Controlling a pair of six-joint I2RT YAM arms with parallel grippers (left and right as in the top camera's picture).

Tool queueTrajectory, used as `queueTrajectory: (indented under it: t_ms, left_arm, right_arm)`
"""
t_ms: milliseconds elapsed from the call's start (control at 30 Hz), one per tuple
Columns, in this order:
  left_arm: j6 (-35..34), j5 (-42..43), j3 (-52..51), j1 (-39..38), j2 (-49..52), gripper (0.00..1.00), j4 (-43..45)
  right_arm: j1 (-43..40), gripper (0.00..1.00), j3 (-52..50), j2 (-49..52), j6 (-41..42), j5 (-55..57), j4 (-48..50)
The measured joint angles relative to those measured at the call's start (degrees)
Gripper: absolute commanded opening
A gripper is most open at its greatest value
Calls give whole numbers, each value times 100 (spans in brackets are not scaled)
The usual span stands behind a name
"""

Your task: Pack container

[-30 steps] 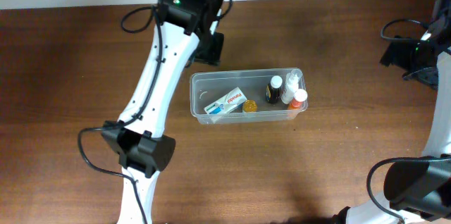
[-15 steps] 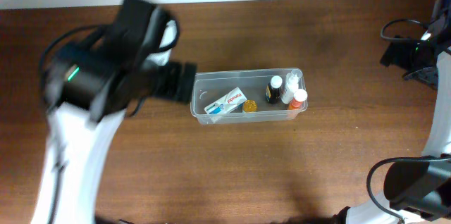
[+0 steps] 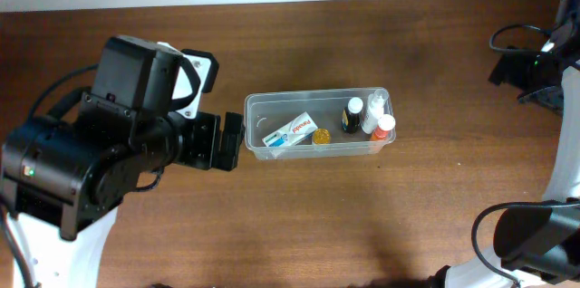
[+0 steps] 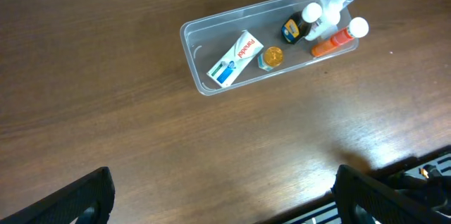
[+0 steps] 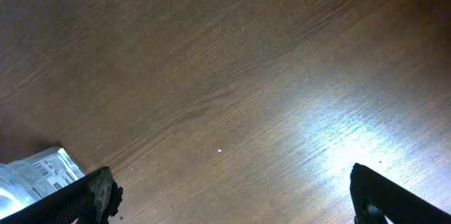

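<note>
Your left gripper (image 3: 234, 140) hangs just left of the container (image 3: 299, 97), its fingers spread wide with nothing between them. The container sits mid-table, holding a white box (image 3: 290, 132) toward its left end, a small gold-topped item (image 3: 321, 137) beside that, and three bottles (image 3: 373, 111) at its right end. Your right gripper (image 5: 232, 196), far right, is spread wide too, above the table (image 3: 362, 216).

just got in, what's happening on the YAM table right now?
The clear container sits mid-table holding a white box, a small gold-lidded jar, a dark bottle, a white bottle and an orange bottle. The left gripper hangs open and empty above the table, just left of it. The right gripper is open too, holding nothing, over bare wood at the right; the clear container's end shows at the edge of its wrist view.
</note>
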Motion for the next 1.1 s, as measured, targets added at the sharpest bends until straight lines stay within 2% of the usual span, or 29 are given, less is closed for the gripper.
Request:
queueTrajectory:
  t_ms: [200,467,700,900,1100]
  left_arm:
    - [0,7,-240,0,-2,99,13]
    - [52,-323,-1427,0,-22,99,264]
    - [800,-492,-3294,0,-776,99,2439]
    - [1169,-531,-5455,70,-2302,99,4192]
    - [1255,-535,-7753,531,-3775,99,6188]
  right_arm:
    - [0,98,0,0,0,0,0]
    - [0,98,0,0,-2,0,0]
    - [0,98,0,0,0,2,2]
    - [0,98,-4,0,0,0,4]
    - [0,98,-11,0,-2,2,2]
